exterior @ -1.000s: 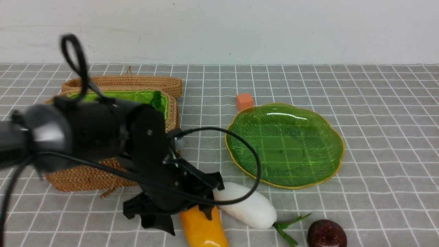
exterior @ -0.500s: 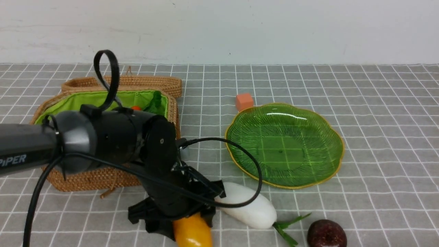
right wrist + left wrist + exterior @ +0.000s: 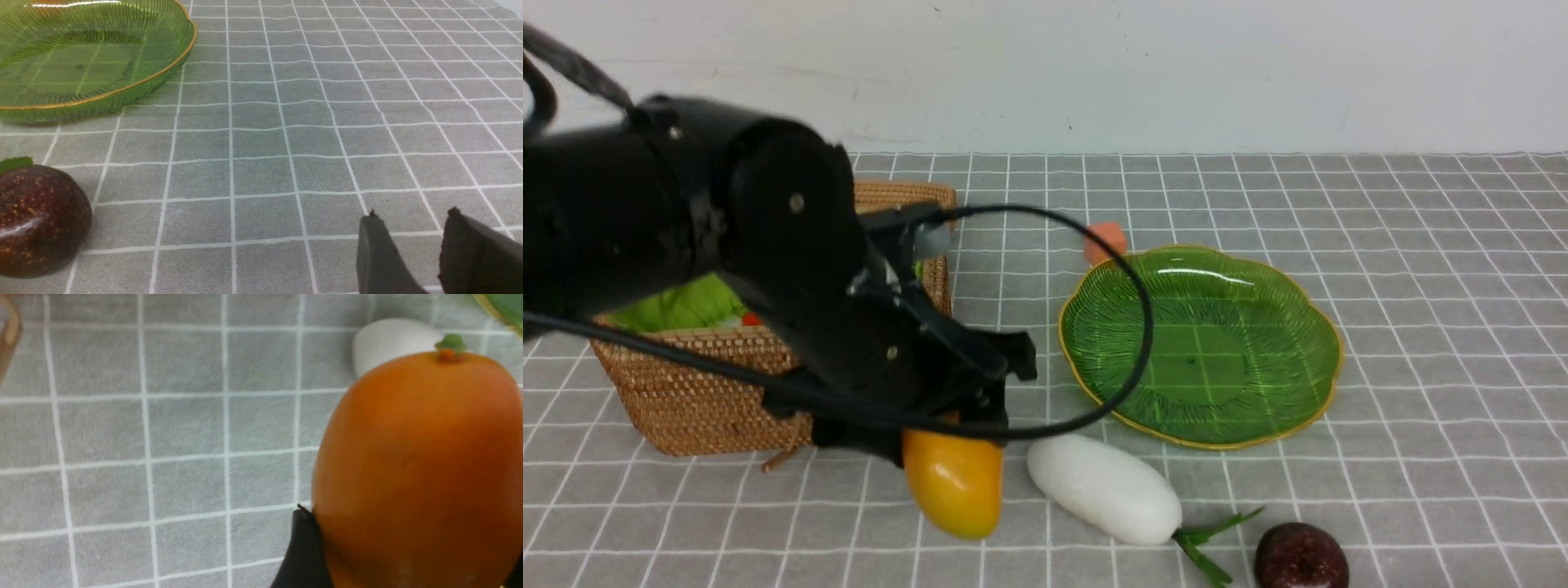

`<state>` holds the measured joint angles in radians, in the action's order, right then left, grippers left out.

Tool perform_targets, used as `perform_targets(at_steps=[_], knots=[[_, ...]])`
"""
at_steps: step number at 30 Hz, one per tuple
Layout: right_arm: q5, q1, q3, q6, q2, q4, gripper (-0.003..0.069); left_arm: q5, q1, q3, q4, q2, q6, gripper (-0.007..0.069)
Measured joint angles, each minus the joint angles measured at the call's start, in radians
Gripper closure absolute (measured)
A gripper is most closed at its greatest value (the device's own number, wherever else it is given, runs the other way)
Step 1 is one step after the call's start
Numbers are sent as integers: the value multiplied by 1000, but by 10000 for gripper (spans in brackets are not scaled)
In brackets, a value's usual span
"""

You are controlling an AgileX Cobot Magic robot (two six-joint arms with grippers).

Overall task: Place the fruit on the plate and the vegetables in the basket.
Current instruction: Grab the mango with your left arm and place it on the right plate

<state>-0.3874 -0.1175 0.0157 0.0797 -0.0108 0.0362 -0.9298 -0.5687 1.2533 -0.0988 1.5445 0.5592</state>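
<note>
My left gripper [image 3: 931, 425] is shut on the orange-yellow mango [image 3: 953, 482], which hangs clear of the cloth in front of the wicker basket [image 3: 703, 392]. In the left wrist view the mango [image 3: 416, 465] fills the space between the black fingers [image 3: 302, 547]. The white radish [image 3: 1104, 488] lies just right of the mango, with the dark maroon ball [image 3: 1298, 557] further right at the front. The green plate [image 3: 1327, 384] holds nothing. My right gripper [image 3: 412, 214] hovers open over bare cloth, right of the maroon ball [image 3: 39, 220] and the plate [image 3: 81, 61].
A small orange cube [image 3: 1104, 238] sits behind the plate. The basket lid [image 3: 907, 194] lies behind the basket. Something red-orange shows inside the green lining [image 3: 752, 318], half hidden by my left arm. A white wall closes the back.
My left gripper has risen with the mango, lifting it off the cloth. The arm swung up and now hides more of the basket. The radish and the ball have not moved.
</note>
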Motion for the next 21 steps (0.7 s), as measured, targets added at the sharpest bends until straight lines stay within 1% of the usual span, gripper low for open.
perform_targets(at_steps=[6,13,17,19,21], knots=[[0,0,0,0,0,0,417,-22,0,65,18,8,-14,91],[0,0,0,0,0,0,417,-11,0,74,37,8,-14,91],[0,0,0,0,0,0,417,33,0,74,79,8,-14,91],[0,0,0,0,0,0,417,102,0,74,109,10,-14,91],[0,0,0,0,0,0,417,173,0,76,113,21,-32,91]])
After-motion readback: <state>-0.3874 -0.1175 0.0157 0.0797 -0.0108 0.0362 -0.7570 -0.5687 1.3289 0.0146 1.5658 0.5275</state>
